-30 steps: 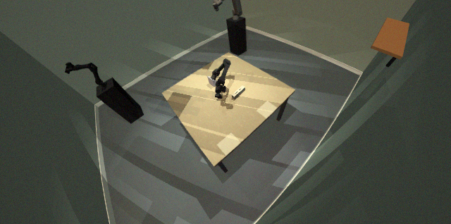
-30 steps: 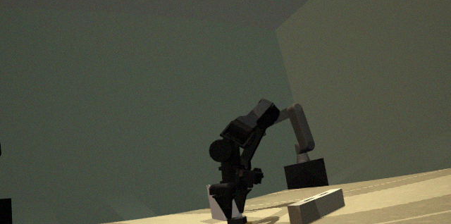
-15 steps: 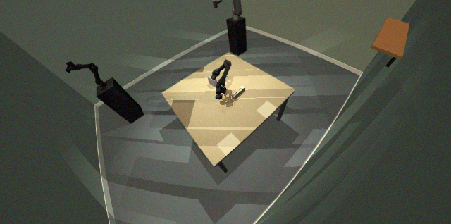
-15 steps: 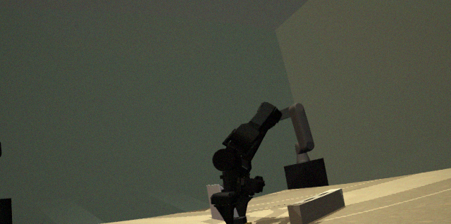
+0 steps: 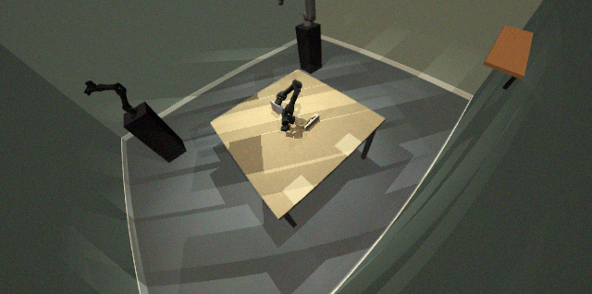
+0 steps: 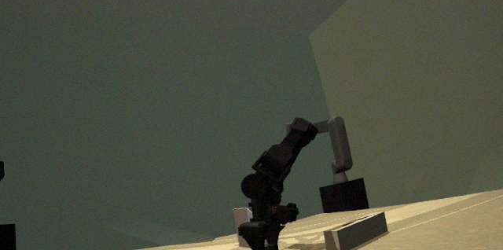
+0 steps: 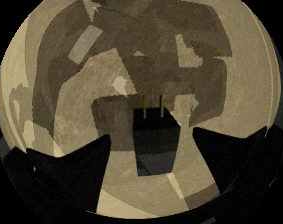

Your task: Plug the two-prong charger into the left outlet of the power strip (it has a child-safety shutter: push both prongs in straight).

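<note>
The charger is a dark block lying flat on the table, with its two prongs pointing up in the wrist view. My gripper is down at the table top and open. One finger stands on each side of the charger, with a gap on both sides. The power strip is a grey bar lying just to the right of the gripper in the top and exterior views. Its outlets cannot be made out in these views. The arm hides the charger in the top and exterior views.
A pale grey block stands on the table close behind the arm. Two other arms on black pedestals stand on the floor off the table. An orange shelf is on the far right wall.
</note>
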You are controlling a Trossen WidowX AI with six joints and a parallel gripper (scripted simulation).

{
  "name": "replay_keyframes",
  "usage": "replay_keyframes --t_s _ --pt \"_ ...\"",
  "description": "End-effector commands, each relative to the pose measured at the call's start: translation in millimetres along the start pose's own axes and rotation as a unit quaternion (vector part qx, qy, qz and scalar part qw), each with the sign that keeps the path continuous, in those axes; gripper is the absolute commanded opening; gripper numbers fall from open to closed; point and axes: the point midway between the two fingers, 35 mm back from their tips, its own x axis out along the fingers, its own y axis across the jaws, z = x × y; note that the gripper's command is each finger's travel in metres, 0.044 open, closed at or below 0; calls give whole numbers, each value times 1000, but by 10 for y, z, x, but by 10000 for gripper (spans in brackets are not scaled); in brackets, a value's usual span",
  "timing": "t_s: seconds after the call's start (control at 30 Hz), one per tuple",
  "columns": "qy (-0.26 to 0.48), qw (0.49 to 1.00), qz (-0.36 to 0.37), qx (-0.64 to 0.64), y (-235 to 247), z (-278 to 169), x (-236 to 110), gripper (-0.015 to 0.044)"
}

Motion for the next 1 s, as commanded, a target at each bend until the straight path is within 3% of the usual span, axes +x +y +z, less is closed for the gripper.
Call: replay_keyframes --t_s 0.0,0.27,0.5,0.6,0.97 --pt "0 1000 0 0 -1 2 -3 335" --pt "0 1000 0 0 -1 2 -3 125" --pt "0 1000 0 0 -1 2 -3 78" --pt "0 1000 0 0 -7 -2 -51 0" --pt "0 1000 2 6 32 -102 -527 0"
